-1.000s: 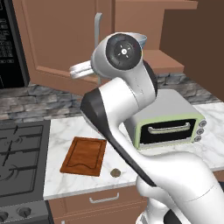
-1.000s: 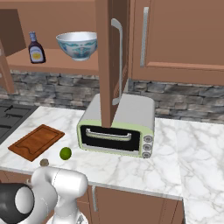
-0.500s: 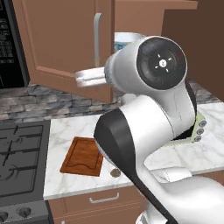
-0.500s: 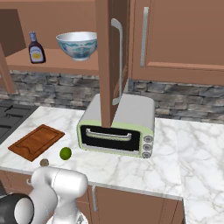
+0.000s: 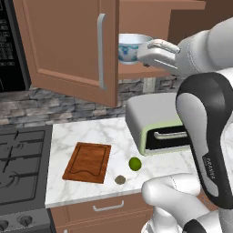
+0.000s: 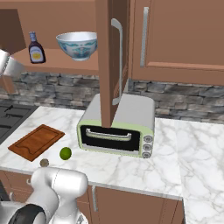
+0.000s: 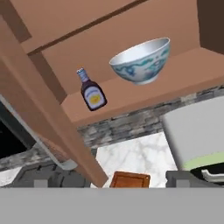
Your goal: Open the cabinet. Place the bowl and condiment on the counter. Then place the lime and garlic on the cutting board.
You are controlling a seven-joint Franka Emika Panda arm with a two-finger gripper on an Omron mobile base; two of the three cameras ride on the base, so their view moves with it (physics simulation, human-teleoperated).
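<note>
The cabinet stands open: its left door swings out leftward, its right door stands edge-on over the toaster oven. On the shelf sit the blue-patterned white bowl and the dark condiment bottle. My gripper hovers at shelf height just right of the bowl, open, with nothing between its fingertips. On the marble counter lie the cutting board, the lime and the garlic, both off the board.
A pale green toaster oven stands on the counter under the open cabinet. A black stove top borders the counter on the left. Another cabinet to the right is closed. Bare marble stretches right of the oven.
My arm has swung up and to the right, carrying the hand from the left door's edge to the front of the shelf. The jaws have spread apart.
</note>
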